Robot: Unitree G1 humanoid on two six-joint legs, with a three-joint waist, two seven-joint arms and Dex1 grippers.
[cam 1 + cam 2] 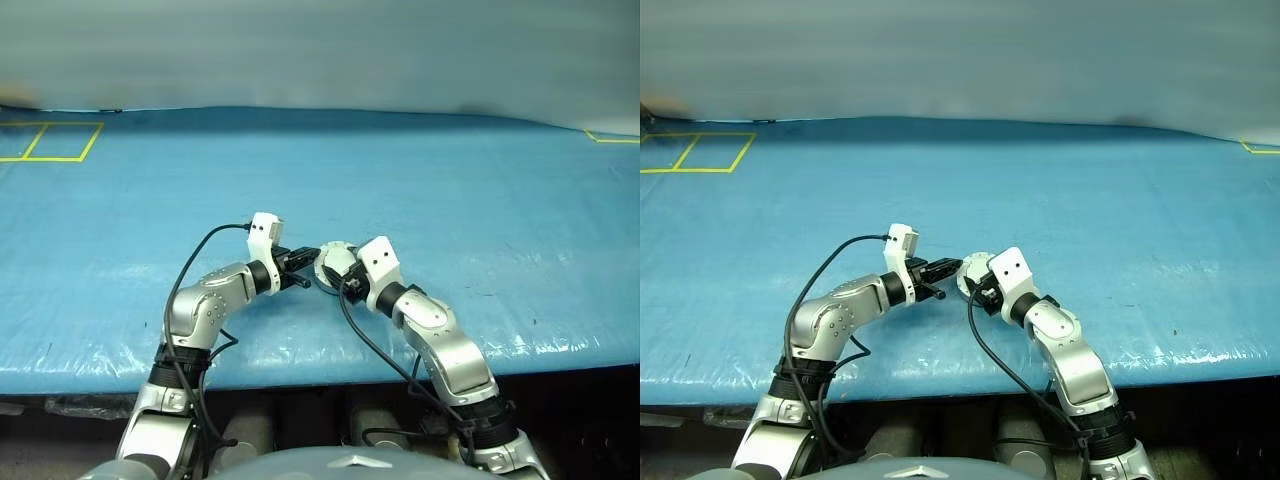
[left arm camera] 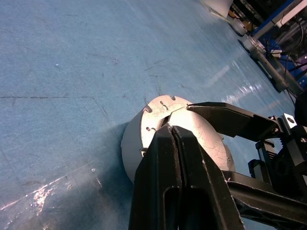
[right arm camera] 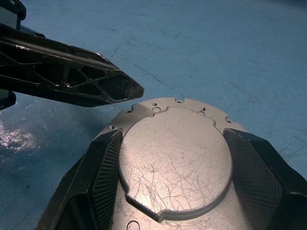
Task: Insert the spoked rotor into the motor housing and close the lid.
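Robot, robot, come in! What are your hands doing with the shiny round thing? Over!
Right gripper clamped on the motor housing, resting on the table. Left gripper shut, tip at the housing's rim. Blue table around it, nothing blocking.

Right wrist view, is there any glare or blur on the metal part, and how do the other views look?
Right wrist view: the motor housing is sharp, fine scratches catching the light, no blown-out glare. Left wrist view: bright sheen streaks on the blue table cover, and the left gripper casts a shadow beside the housing. Head views: the far background is soft.
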